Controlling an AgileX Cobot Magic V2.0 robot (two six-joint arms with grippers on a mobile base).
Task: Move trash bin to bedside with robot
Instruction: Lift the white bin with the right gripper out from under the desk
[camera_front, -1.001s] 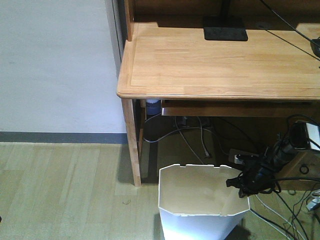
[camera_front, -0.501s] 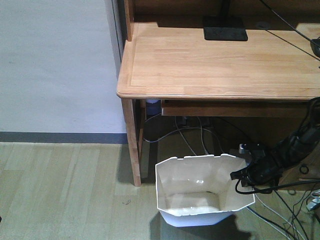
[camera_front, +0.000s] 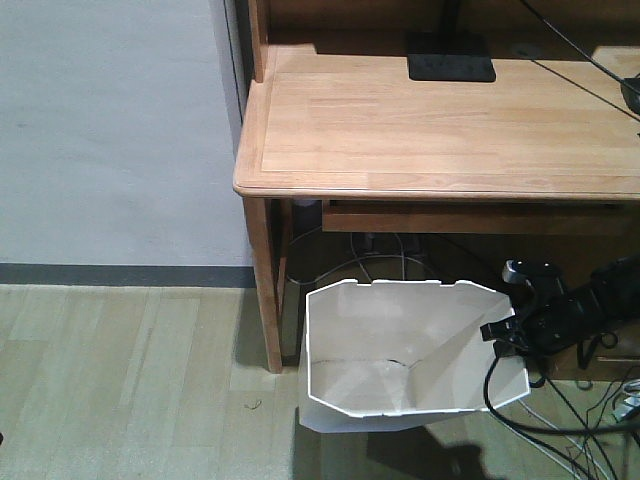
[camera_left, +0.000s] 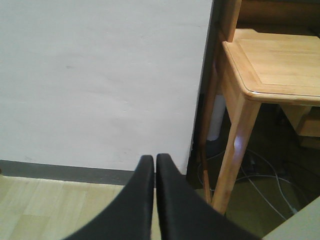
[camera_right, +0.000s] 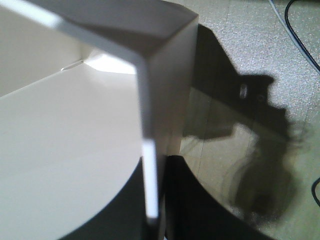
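Observation:
The white trash bin (camera_front: 385, 345) hangs tipped in front of the wooden desk, its cream inside facing the front camera and its shadow on the floor below. My right gripper (camera_front: 499, 333) is shut on the bin's right rim. In the right wrist view the thin white wall of the trash bin (camera_right: 60, 150) runs between the two black fingers of the right gripper (camera_right: 156, 158). My left gripper (camera_left: 155, 158) is shut on nothing, pointing at the white wall away from the bin. The bedside is out of view.
The light wooden desk (camera_front: 440, 120) stands just behind the bin, its front left leg (camera_front: 264, 290) close to the bin's left side. Loose cables (camera_front: 385, 265) lie under the desk and on the floor at right (camera_front: 560, 425). A white wall (camera_front: 110, 130) with a dark skirting fills the left.
The bin has risen and tipped, so its opening now looks larger and faces the front camera more. My right gripper has moved up and to the right with the rim in it.

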